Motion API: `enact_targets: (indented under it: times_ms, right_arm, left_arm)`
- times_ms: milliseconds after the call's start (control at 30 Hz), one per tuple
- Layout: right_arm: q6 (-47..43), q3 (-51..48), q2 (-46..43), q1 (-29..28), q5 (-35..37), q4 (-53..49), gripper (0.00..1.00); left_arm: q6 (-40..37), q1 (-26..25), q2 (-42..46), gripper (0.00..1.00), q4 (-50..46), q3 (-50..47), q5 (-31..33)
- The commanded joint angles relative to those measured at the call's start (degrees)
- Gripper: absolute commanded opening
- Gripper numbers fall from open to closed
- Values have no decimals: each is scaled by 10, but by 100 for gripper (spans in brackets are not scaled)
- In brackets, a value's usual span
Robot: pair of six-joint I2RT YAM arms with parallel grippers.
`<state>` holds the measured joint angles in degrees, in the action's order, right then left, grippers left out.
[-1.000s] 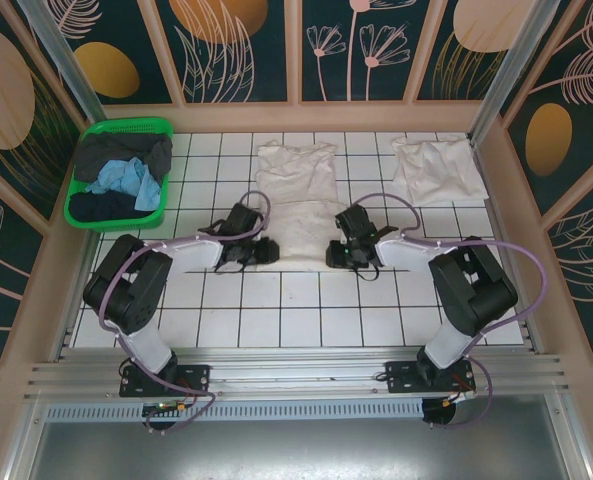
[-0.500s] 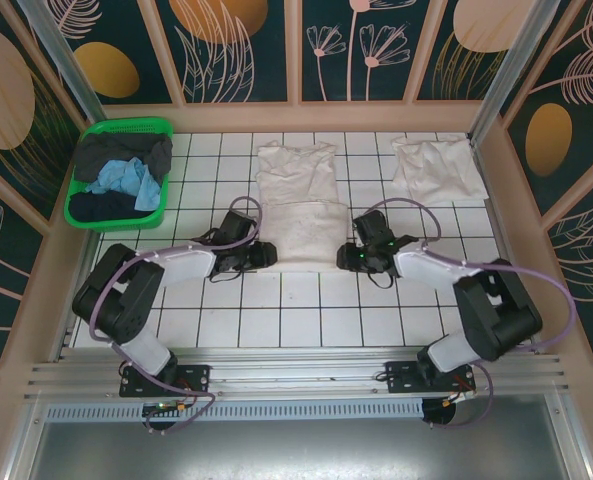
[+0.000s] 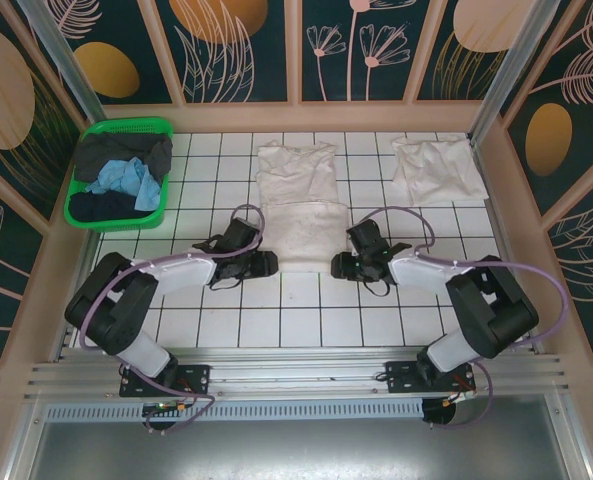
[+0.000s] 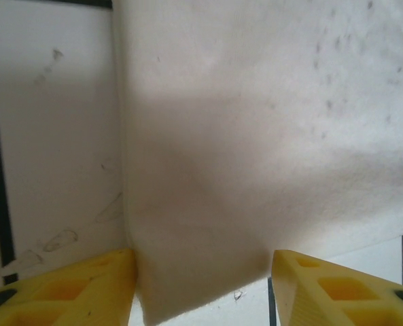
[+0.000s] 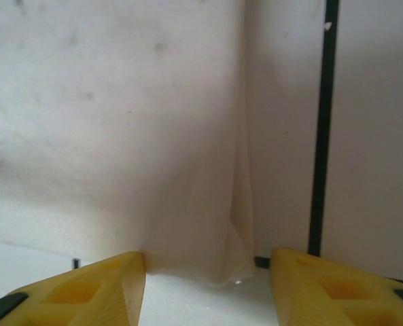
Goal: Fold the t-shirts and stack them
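Presently leaving alone the bright green plastic basket (image 3: 126,123), sitting well beyond the left pincer (image 3: 267,263) and off to its left. Lying in it, a heap of dark grey and black garments (image 3: 126,152) and one light blue cloth (image 3: 126,182), seemingly being kept out of this job.

Holding that left pincer low over the white tiled table (image 3: 306,310), with its yellow fingers (image 4: 72,288) standing roughly half apart and gripping nothing. Straddling the near left corner of the plain white, thin, wrinkled cotton t-shirt (image 3: 298,215), which is lying flat just ahead of the fingertips and between the two pincers, looking already doubled over across its middle.

Mirroring this with the right pincer (image 3: 338,265): likewise standing half open and empty, flanking the same shirt's near right corner, with the cloth lying loose in the gap rather than being pinched.

Probably working both near corners together, aiming at a square fold and avoiding a skewed hem.

Resting well beyond the right pincer and off to its right, a second white cotton t-shirt (image 3: 436,168), smaller in outline and possibly folded, perhaps marking where the stack is going.
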<state>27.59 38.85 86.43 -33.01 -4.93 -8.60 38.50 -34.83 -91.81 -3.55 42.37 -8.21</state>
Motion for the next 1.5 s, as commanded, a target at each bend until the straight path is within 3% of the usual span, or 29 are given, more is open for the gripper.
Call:
enact_targets:
  times_ms: [0,133,233,300,400,500,567,867,1000,1133,1267,1467]
  right_arm:
    - [8,15,22,-3,-4,19,49]
    - [11,18,34,-10,26,4,46]
    - [13,15,38,-10,26,12,37]
    - [14,16,42,-10,27,21,23]
    - [2,27,49,-11,17,27,11]
    - [-5,30,39,-11,20,23,1]
    - [-8,31,21,-10,23,11,0]
    - [48,-14,-170,-32,34,-77,0]
    - [57,24,-217,-43,46,-137,0]
    - [21,115,-192,-42,80,-177,0]
    - [-25,191,-140,-25,80,-152,0]
    - [-51,275,-16,33,21,-94,0]
  left_arm:
    - [13,-5,-20,52,8,-8,-9]
    - [13,-9,-27,48,8,-8,-8]
    - [20,-10,-27,41,-1,-19,8]
    - [28,-10,-19,33,17,-34,3]
    - [32,-11,-10,14,23,-33,-16]
    - [27,-10,11,5,16,-29,-18]
    - [23,-11,27,0,5,-25,-16]
    - [0,-14,131,0,-87,-37,-37]
    - [5,-16,196,0,-117,-20,-32]
    - [-3,-15,220,0,-153,58,19]
    - [-32,-8,176,0,-174,152,74]
    - [-54,66,75,0,-144,235,64]
